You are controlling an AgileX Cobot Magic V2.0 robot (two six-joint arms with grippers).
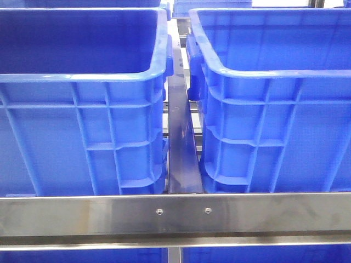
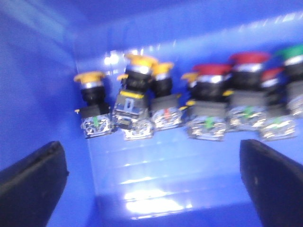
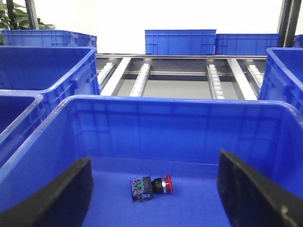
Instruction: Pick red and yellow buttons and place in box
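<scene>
Two blue crates are showing in the front view, the left crate (image 1: 82,71) and the right crate (image 1: 274,71), with a steel rail (image 1: 175,213) crossing in front of them; neither arm is showing there. The left gripper (image 2: 151,182) is hanging with its jaws spread wide and nothing between them, looking down at a row of push buttons on a blue crate floor (image 2: 156,179). Nearest the side wall is standing a yellow-capped button (image 2: 90,101), apart from two more yellow ones (image 2: 142,94) crowded together. Beyond those are sitting red-capped buttons (image 2: 213,94), and a green-capped one (image 2: 293,61) is at the end of the row.

The step in hand appears to be choosing and grasping a button. The isolated yellow one looks the easiest pick, since its neighbours are touching each other; closing on the black body under the cap, rather than on the domed cap, should be giving a surer hold. That view is blurred, so finer detail cannot be told.

The right gripper (image 3: 154,189) is likewise released and empty, its dark fingers (image 3: 61,198) framing the inside of another crate (image 3: 189,101). One red button (image 3: 151,185) is lying on its side on that crate's floor, between the fingers and beyond them, touching neither.
</scene>
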